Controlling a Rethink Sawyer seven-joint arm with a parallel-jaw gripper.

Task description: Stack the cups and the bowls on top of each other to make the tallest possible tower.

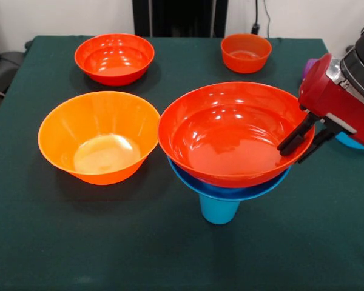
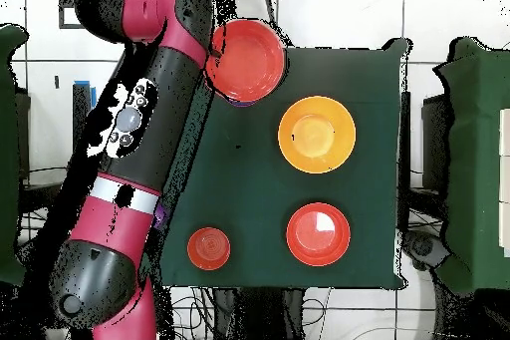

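The tower stands mid-table: a light blue cup (image 1: pixel 218 210) at the bottom, a large blue bowl (image 1: pixel 242 192) of which only the rim shows, and a large red-orange bowl (image 1: pixel 230 130) on top; it also shows in the overhead view (image 2: pixel 246 60). Any bowls between cup and blue bowl are hidden. My gripper (image 1: pixel 302 145) comes in from the right, closed on the rim, with one finger inside the top bowl's right rim and one outside it. The purple cup (image 1: pixel 308 65) peeks out behind the arm.
A large yellow-orange bowl (image 1: pixel 100 136) (image 2: pixel 317 135) sits just left of the tower, nearly touching it. A second red-orange bowl (image 1: pixel 114 57) (image 2: pixel 319 233) is at the back left, a small orange bowl (image 1: pixel 246 51) (image 2: pixel 209 247) at the back right. Something blue (image 1: pixel 352 143) lies behind the gripper.
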